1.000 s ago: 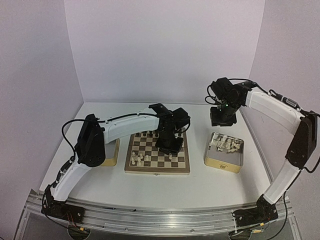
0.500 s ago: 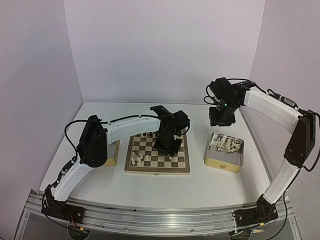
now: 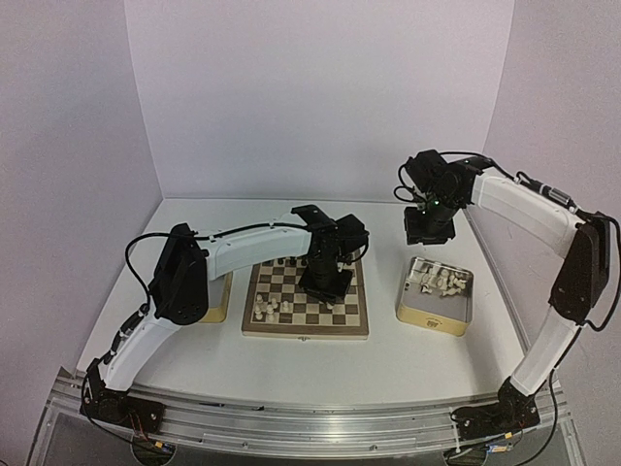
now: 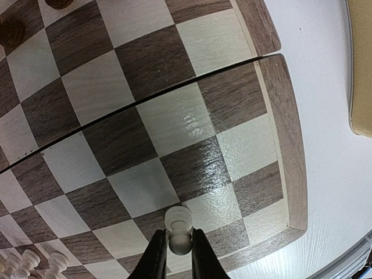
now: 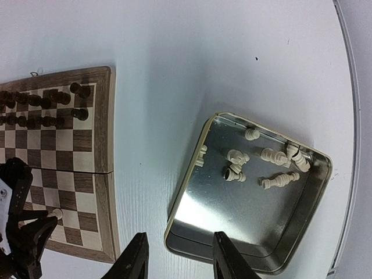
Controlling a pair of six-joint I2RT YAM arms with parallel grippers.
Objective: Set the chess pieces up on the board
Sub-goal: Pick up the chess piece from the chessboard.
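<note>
The board lies mid-table, its squares filling the left wrist view. My left gripper is low over the board's right side, shut on the head of a cream pawn that stands on a square near the right rim. Several cream chess pieces stand at the board's near left, also seen at the edge of the left wrist view. More cream pieces lie tumbled in the right tin. My right gripper hangs open and empty above that tin's left edge.
Dark pieces fill the board's far rows. A second tin sits left of the board, partly hidden by my left arm. The right tin stands a short gap from the board's right rim.
My left gripper's jaws have narrowed onto the cream pawn, and the left arm has shifted slightly. The right arm has barely moved.
</note>
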